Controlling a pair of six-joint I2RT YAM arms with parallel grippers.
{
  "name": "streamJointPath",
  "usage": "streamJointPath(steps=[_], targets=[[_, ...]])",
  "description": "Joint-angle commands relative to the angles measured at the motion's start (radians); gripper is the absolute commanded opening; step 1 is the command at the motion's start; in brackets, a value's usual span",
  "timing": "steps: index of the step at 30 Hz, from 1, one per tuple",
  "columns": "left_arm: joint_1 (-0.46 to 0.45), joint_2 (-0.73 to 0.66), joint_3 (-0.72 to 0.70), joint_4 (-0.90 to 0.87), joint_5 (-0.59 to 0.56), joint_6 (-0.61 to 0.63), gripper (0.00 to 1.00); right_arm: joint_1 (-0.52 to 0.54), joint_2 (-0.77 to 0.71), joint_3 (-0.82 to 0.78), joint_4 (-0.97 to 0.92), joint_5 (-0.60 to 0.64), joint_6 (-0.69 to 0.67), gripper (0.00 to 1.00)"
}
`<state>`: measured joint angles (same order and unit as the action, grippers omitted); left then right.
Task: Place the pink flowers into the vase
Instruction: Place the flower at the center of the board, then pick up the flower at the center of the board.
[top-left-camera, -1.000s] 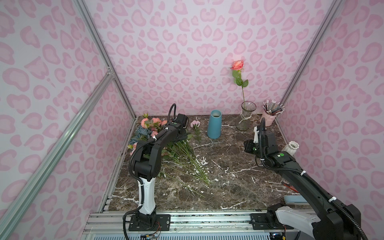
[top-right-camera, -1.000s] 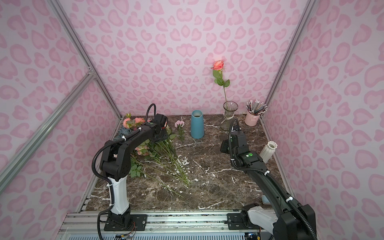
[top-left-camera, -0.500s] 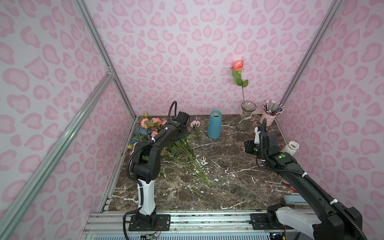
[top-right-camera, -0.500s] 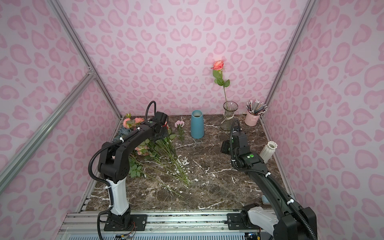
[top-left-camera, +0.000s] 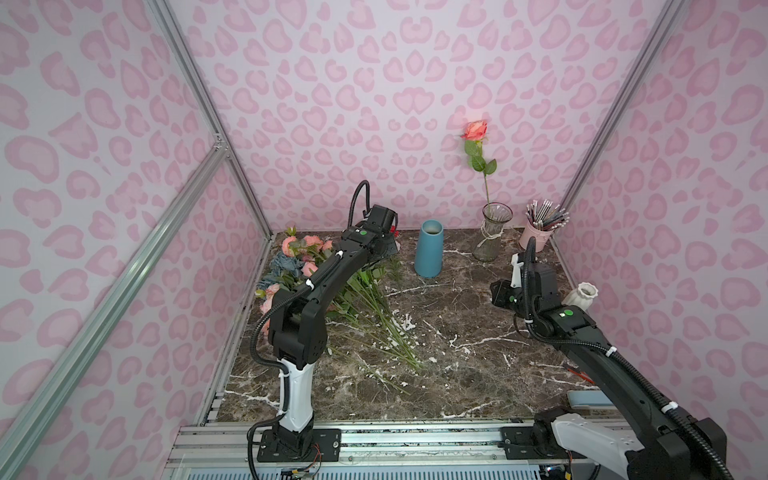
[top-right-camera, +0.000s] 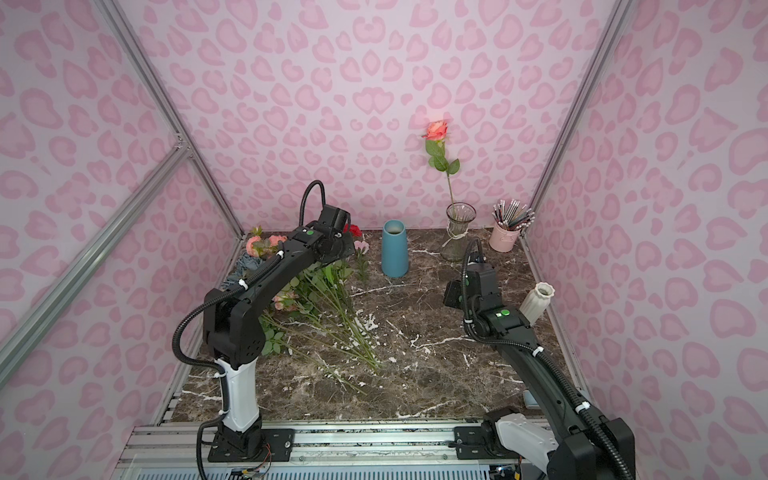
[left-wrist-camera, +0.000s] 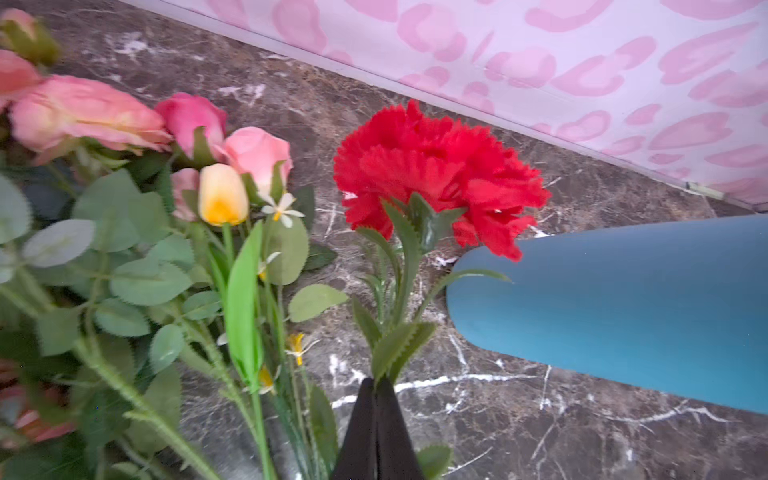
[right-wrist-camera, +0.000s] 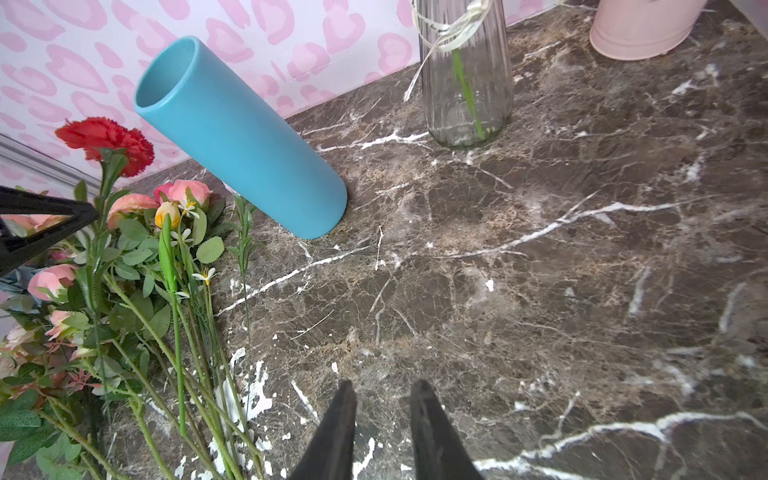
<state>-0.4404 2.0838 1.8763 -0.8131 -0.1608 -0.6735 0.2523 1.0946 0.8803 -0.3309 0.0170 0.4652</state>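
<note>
- The left gripper (left-wrist-camera: 376, 388) is clenched on the carnation (left-wrist-camera: 432, 166), high on the stem a little below the flower, so the red bloom stands up ahead of it. To me that looks like the wrong pick, or one being cleared aside.
- The pink flowers (left-wrist-camera: 83, 112) lie heaped on the surface (right-wrist-camera: 540, 249) just beside that gripper, on the side away from the blue vase (left-wrist-camera: 623, 307). None is gripped.
- The right gripper (right-wrist-camera: 384, 401) hangs over bare surface, slightly parted and empty. It faces the glass vase (right-wrist-camera: 465, 83), probably waiting for a handover.
- One rose (top-left-camera: 474, 129) already stands in the glass vase.
</note>
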Motion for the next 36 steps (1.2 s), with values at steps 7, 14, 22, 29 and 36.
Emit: streamJointPath(steps=[7, 14, 22, 29, 36], targets=[[-0.034, 0.236, 0.225, 0.060, 0.104, -0.055, 0.03, -0.012, -0.008, 0.012, -0.011, 0.005, -0.020, 0.29], [-0.038, 0.268, 0.214, 0.106, 0.115, -0.095, 0.13, -0.012, -0.004, 0.008, -0.018, 0.000, -0.022, 0.29], [-0.038, 0.133, 0.049, 0.117, 0.042, -0.074, 0.60, -0.013, -0.006, -0.009, -0.002, -0.025, -0.012, 0.29], [-0.010, -0.006, -0.197, 0.107, -0.021, -0.057, 0.41, -0.012, 0.000, -0.011, 0.006, -0.038, -0.013, 0.29], [0.046, -0.051, -0.379, 0.155, -0.008, -0.057, 0.42, -0.014, 0.010, -0.009, 0.004, -0.033, -0.014, 0.29]])
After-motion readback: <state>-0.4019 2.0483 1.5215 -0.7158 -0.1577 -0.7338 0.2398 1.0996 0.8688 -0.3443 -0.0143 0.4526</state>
